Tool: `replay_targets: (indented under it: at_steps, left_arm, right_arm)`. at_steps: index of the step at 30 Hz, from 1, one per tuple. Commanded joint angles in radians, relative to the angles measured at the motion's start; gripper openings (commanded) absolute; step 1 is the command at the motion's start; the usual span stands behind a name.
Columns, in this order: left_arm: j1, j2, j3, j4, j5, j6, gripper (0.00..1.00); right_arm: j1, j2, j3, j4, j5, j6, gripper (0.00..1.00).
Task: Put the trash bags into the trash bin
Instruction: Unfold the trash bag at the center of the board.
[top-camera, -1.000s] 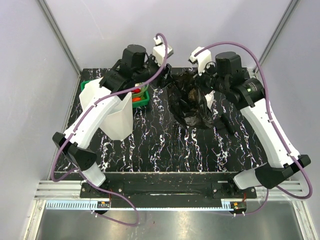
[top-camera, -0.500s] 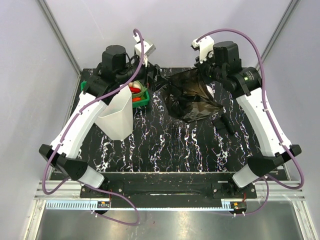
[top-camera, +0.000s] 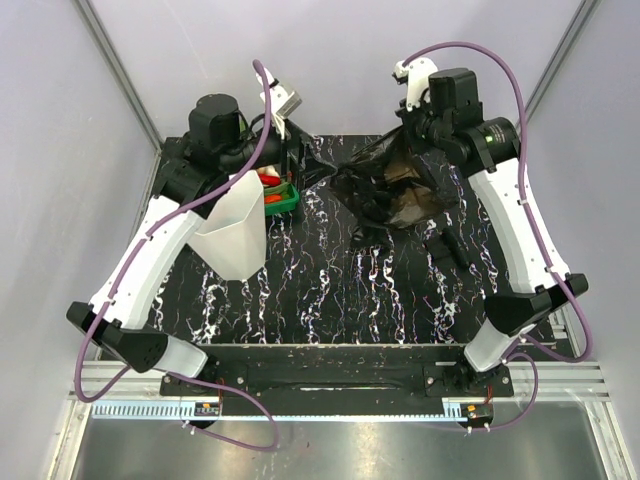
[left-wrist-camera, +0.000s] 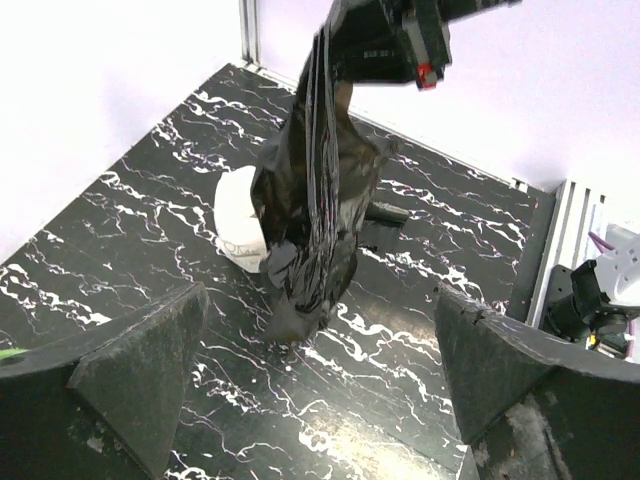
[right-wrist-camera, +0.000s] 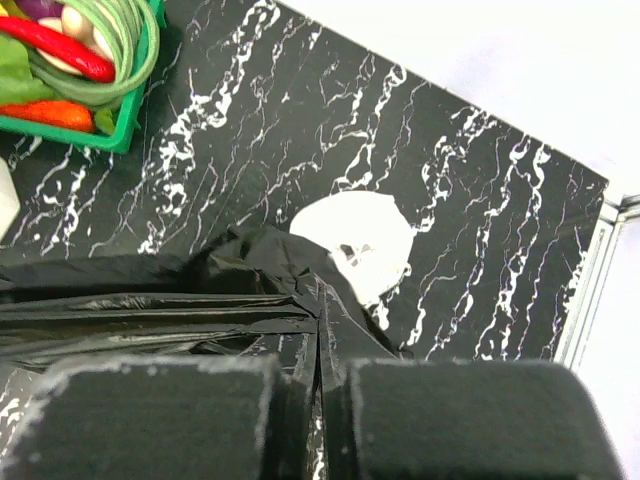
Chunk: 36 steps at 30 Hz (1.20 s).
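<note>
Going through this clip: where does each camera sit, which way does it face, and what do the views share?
Top external: above and behind the bases, facing down on the table; shows both arms, bin, bag.
Left wrist: faces across the table at the hanging bag; left gripper open, fingers at the bottom corners.
Right wrist: faces down past the right gripper, shut on the bag.
Shared: both wrist views show the bag and white roll.

Overhead, you look down on the whole table (top-camera: 330, 300). Your left wrist camera faces the hanging trash bags (left-wrist-camera: 320, 200) from across it. Your right wrist camera peers down, close onto them.
</note>
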<state>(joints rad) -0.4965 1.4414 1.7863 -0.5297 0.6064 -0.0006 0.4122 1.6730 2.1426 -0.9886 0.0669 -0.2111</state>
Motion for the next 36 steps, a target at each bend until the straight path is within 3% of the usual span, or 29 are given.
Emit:
replay_targets:
  at_steps: [1, 13, 20, 36]
  left_arm:
    - [0.006, -0.033, -0.086, 0.103, 0.064, -0.057, 0.99]
    - [-0.086, 0.014, -0.298, 0.295, -0.164, -0.206, 0.99]
    - [-0.111, 0.031, -0.324, 0.321, -0.178, -0.266, 0.99]
    - [-0.218, 0.080, -0.419, 0.465, -0.356, -0.383, 0.99]
  right_arm:
    - [-0.012, 0.020, 0.115, 0.014, -0.006, 0.052, 0.00]
    - [-0.039, 0.158, 0.370, 0.067, 0.050, 0.121, 0.00]
    - [-0.068, 0.251, 0.465, 0.077, 0.091, 0.134, 0.00]
    - [-0.093, 0.292, 0.511, 0.096, 0.045, 0.183, 0.00]
